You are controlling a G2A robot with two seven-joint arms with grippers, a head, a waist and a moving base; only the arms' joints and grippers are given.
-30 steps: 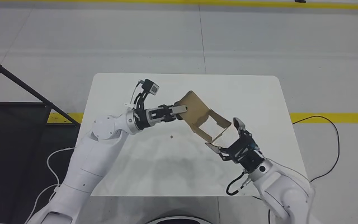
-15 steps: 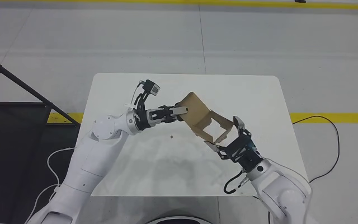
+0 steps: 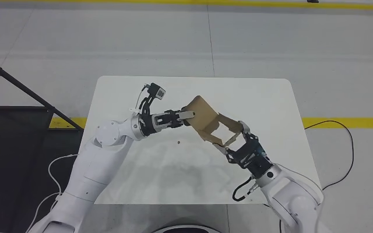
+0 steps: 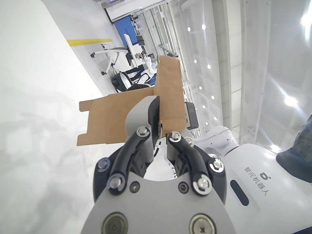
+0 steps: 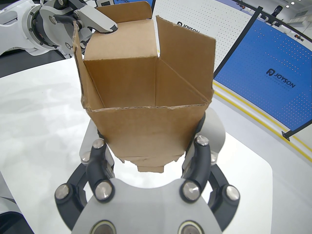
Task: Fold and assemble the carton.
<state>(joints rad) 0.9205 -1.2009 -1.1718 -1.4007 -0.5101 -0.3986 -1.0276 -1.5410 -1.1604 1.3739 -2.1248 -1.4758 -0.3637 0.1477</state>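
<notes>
1 carton [image 3: 205,118], brown, opened into square tube, hangs above table [image 3: 151,175] middle, between both arms, not resting on it. End flaps unfolded. Left gripper [image 3: 187,115] clamps carton's edge at its own end, narrow, cardboard pinched between pads. Right gripper [image 3: 238,147] at opposite end, fingers spread wide, carton's end [image 5: 146,137] lying between them, lightly squeezed. Step, by my guess: closing that end. Next move calls for pushing flap inward while left gripper keeps firm hold, tube kept square.
</notes>
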